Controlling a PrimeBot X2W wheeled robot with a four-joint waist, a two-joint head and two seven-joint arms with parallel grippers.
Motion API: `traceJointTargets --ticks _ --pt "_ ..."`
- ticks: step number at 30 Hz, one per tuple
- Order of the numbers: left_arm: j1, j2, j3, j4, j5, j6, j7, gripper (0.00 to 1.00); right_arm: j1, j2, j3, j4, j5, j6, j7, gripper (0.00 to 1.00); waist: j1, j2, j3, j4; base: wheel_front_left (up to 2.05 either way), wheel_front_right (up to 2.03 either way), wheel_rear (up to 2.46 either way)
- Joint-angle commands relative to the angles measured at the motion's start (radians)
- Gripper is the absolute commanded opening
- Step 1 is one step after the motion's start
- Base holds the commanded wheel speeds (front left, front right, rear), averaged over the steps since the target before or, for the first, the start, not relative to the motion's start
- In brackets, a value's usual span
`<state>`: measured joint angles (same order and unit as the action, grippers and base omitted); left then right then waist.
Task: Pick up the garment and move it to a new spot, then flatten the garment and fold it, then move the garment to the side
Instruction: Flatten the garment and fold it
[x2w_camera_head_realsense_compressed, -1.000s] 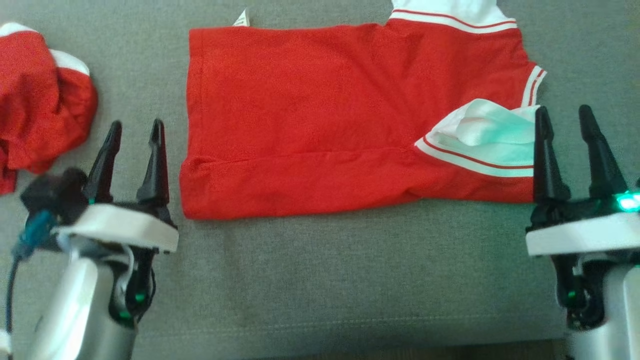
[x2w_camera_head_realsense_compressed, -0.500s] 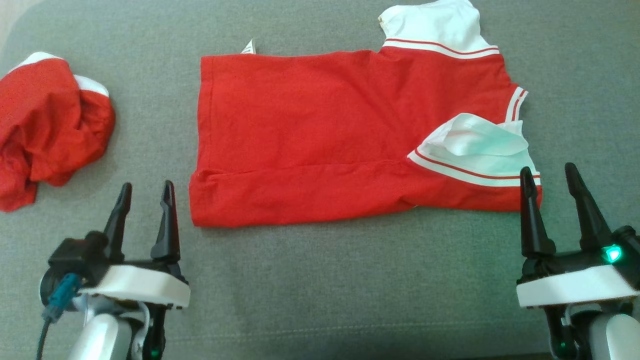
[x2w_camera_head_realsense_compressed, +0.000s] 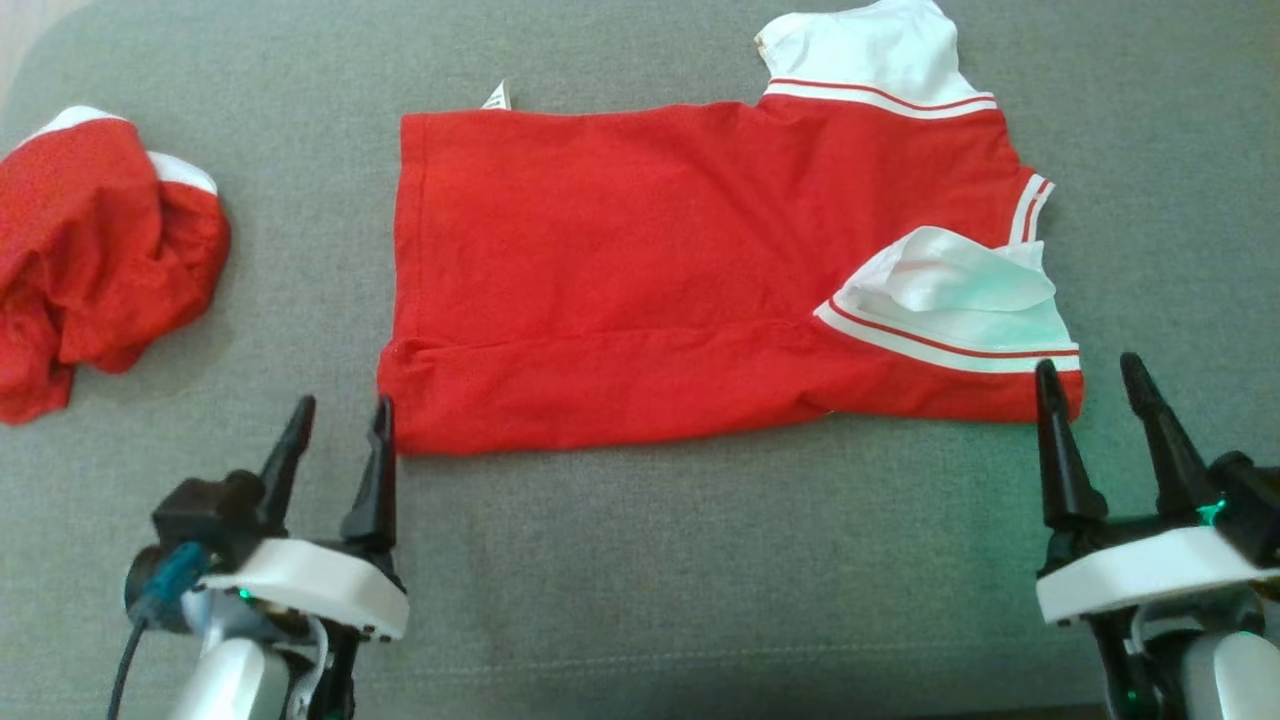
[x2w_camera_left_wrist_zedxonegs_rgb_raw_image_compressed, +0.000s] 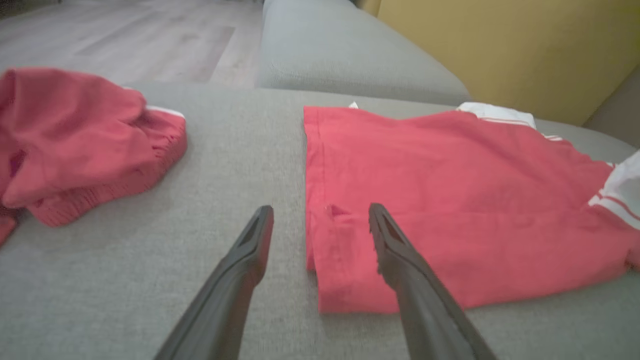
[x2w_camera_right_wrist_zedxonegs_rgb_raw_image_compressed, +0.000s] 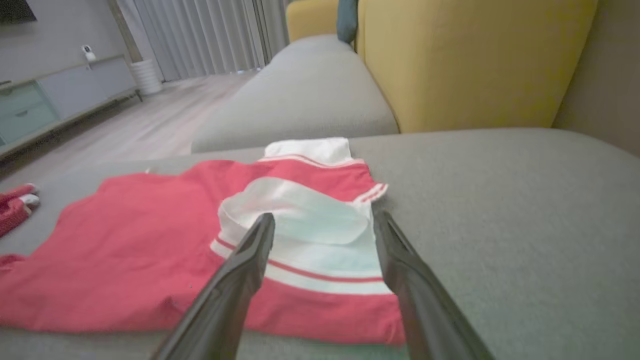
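Red garment (x2w_camera_head_realsense_compressed: 640, 270): a short-sleeved shirt lying flat in the middle of the grey sofa seat (x2w_camera_head_realsense_compressed: 640, 580), its long side running left to right, with the near edge folded over into a narrow band.
White sleeve (x2w_camera_head_realsense_compressed: 950, 295): edged with red stripes and lying on top of the shirt at its near right corner (a little puffed up, not pressed flat).
Second white sleeve (x2w_camera_head_realsense_compressed: 870, 50): sticks out past the far edge at the right.
Tag (x2w_camera_head_realsense_compressed: 497, 96): small and white, peeking out at the far left corner.
Left gripper (x2w_camera_head_realsense_compressed: 344, 402): fingers spread wide with nothing between them, just beside the shirt's near left corner. In the left wrist view one finger lies across that corner; whether it touches the cloth I cannot tell.
Right gripper (x2w_camera_head_realsense_compressed: 1088, 362): fingers spread wide and empty, tips at the shirt's near right corner, next to the folded sleeve.
Crumpled red garment (x2w_camera_head_realsense_compressed: 100, 250): bunched in a heap at the seat's left end, well apart from the shirt.
Yellow backrest (x2w_camera_right_wrist_zedxonegs_rgb_raw_image_compressed: 475, 60): rises behind the seat.
Wooden floor (x2w_camera_left_wrist_zedxonegs_rgb_raw_image_compressed: 125, 35): beyond the sofa.
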<state>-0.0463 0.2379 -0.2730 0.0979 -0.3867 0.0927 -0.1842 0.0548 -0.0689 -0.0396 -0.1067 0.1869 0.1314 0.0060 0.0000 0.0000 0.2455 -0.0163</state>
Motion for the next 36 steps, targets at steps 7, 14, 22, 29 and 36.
traceJointTargets --ticks 7,14,22,29,36 --pt "-0.057 -0.001 0.014 0.058 -0.062 -0.041 0.069 1.00 -0.039 -0.050 -0.034 0.073 0.037 -0.001 0.110 1.00 0.0000 0.0000 0.036 -0.002 0.00 0.00 0.00" --pt "-0.095 -0.002 0.012 0.108 -0.104 -0.075 0.101 1.00 -0.093 -0.058 -0.060 0.114 0.049 -0.001 0.189 1.00 0.0000 0.0000 0.080 0.000 0.00 0.00 0.00" --pt "-0.129 0.003 0.006 0.159 -0.129 -0.090 0.150 1.00 -0.146 -0.068 -0.057 0.157 0.065 -0.001 0.230 1.00 0.0000 0.0000 0.113 0.001 0.00 0.00 0.00" --pt "-0.135 0.020 -0.027 0.157 -0.127 -0.088 0.236 0.30 -0.172 -0.072 -0.039 0.194 0.115 -0.001 0.291 0.00 0.0000 0.0000 0.132 0.005 0.00 0.00 0.00" --pt "-0.113 0.043 -0.036 0.103 -0.117 -0.075 0.259 0.00 -0.134 -0.060 -0.049 0.153 0.136 -0.001 0.313 0.00 0.0000 0.0000 0.115 0.006 0.00 0.00 0.00"
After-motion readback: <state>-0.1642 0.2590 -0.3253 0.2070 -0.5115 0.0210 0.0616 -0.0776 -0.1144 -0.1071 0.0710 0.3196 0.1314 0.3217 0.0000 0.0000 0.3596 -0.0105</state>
